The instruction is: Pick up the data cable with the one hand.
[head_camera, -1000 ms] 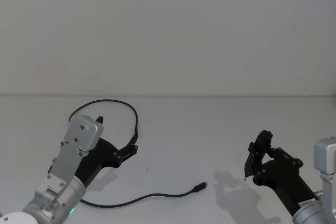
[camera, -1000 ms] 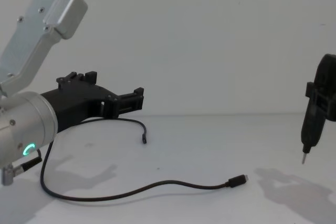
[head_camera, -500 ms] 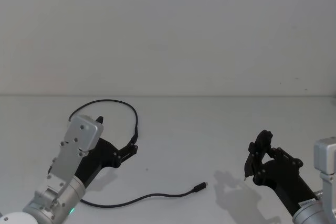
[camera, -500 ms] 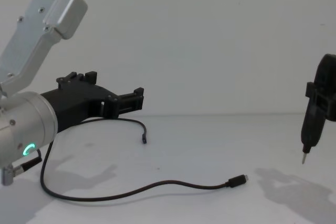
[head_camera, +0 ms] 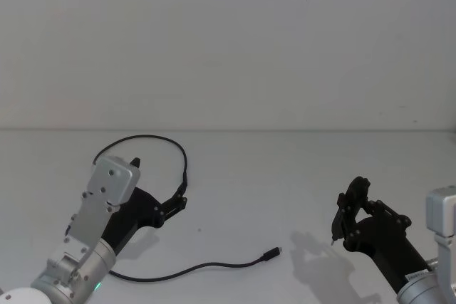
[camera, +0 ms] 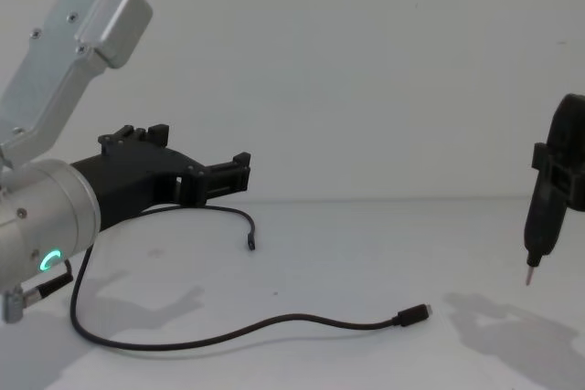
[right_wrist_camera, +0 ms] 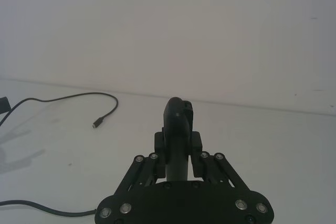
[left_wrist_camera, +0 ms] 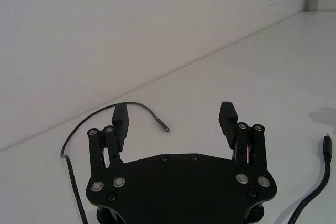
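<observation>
Left gripper (left_wrist_camera: 174, 113) hovers empty, fingers spread wide, above the cable's far end | data cable (camera: 274, 321) lies slack from the table's (head_camera: 285, 169) back left to its front middle (both plugs down) | pickup apparently not begun: descent, closing and lift remain | right gripper (head_camera: 353, 201) idle near the right edge

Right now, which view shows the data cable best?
Chest view: the data cable lies nearly whole, both plugs showing. Head view: the left gripper's arm hides part of its loop. Left wrist and right wrist views catch pieces with a plug end.
</observation>
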You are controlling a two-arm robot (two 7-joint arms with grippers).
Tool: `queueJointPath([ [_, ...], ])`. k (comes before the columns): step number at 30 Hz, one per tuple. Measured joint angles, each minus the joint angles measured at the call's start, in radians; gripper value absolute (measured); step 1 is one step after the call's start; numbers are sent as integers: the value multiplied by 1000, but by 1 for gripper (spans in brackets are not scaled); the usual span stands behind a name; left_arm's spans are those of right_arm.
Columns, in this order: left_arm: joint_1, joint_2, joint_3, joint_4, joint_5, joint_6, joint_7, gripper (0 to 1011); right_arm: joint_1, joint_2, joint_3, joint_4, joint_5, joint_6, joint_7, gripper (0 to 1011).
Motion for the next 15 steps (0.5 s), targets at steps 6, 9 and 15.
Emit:
queueJointPath([
  [6,0,0,0,0,0,0,0,1000,0,0,0,0,0,0,0,263],
  [9,0,0,0,0,0,0,0,1000,0,0,0,0,0,0,0,263],
  [15,0,0,0,0,0,0,0,1000,0,0,0,0,0,0,0,263],
])
